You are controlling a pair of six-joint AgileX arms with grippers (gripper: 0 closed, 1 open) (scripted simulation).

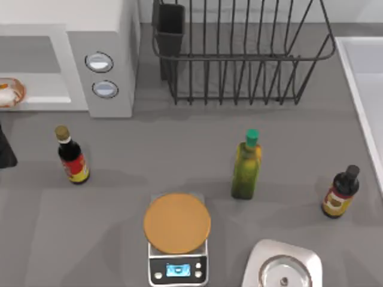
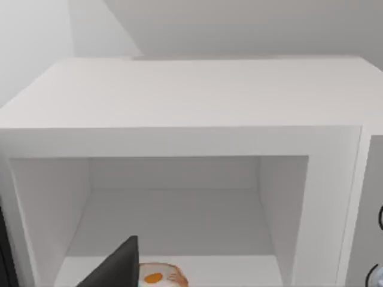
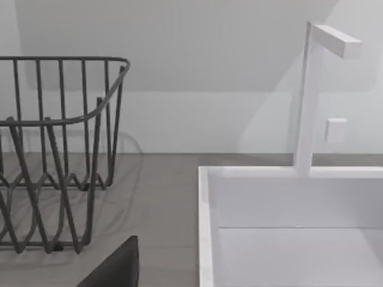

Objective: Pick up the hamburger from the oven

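Observation:
The oven (image 1: 111,36) stands at the back left of the table, its cavity open toward the front. On the cavity floor near the opening lies the hamburger (image 1: 8,91), at the top view's left edge. The left wrist view looks into the open oven (image 2: 191,95), where the hamburger (image 2: 159,277) rests low on the floor. A dark part of my left gripper (image 2: 116,269) sits just before it, apart from it. A dark piece of my left arm (image 1: 5,149) shows at the table's left edge. A dark part of my right gripper (image 3: 116,266) hangs near the rack and sink.
A black wire rack (image 1: 239,54) stands at the back middle, a white sink (image 1: 365,89) at the right. Three bottles stand mid-table: red-labelled (image 1: 72,156), green (image 1: 246,167), dark (image 1: 341,192). A scale with an orange disc (image 1: 177,222) and a pale grey-white object (image 1: 281,269) sit in front.

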